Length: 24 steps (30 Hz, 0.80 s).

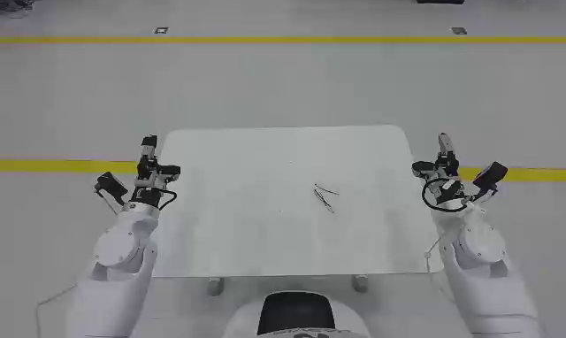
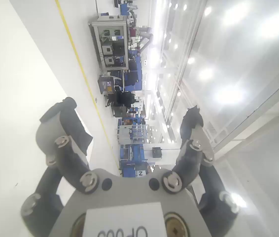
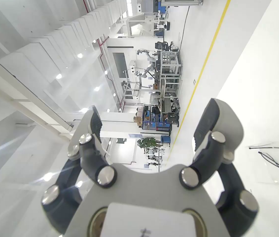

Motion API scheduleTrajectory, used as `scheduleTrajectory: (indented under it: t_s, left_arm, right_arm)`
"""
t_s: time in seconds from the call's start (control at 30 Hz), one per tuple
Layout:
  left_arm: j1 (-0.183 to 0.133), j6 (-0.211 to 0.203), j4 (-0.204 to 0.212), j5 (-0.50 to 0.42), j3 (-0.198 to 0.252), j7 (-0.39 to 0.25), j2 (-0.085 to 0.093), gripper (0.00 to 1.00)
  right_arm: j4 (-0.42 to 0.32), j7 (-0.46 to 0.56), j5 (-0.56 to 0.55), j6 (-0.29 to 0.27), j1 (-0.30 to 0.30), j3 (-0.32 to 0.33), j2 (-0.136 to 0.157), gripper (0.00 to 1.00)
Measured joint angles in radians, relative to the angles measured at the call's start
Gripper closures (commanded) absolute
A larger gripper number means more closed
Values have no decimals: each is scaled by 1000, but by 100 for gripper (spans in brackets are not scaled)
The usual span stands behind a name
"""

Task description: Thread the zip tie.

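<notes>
Both arms stand just off the table (image 1: 265, 241), one at each side edge, and neither holds anything. The left gripper (image 2: 129, 107) has its jaws spread wide with only air between them, and the right gripper (image 3: 153, 107) is likewise wide open and empty. The zip tie (image 1: 325, 196) lies flat on the table, right of centre. It is nearer the right gripper than the left and well apart from both. It reads as two or more thin dark strands crossing one another; the exact count cannot be fixed.

Risks, as judged: the strands are slender, flexible and lying flat, so a pinch from above may skid off the smooth top or close on the table alone. Because they overlap, a grasp may lift more than one or drag a neighbour out of position. The locking head is too small to make out, so its orientation is unknown, and a tail offered to the wrong face would not pass. A limp tail held far from its tip would probably droop and miss the slot.

Materials: the ties appear to be dark plastic, narrow and springy. The table is smooth and white with rounded corners, and likely offers little friction. The fingers (image 3: 207, 122) carry dark ribbed pads on grey metal links, broad against so fine a strip, and could hide the tip during alignment.
</notes>
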Motion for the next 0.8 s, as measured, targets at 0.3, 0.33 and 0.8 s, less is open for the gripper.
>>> scheduleTrajectory:
  t_s: [0.3,0.33,0.8]
  left_arm:
    - [0,0,0,0,0,0,0,0]
    - [0,0,0,0,0,0,0,0]
    - [0,0,0,0,0,0,0,0]
  right_arm:
    - [5,59,-30,12,11,-5,3,0]
    - [10,90,-41,20,15,-6,5,0]
    - [46,391,-154,94,56,-16,23,0]
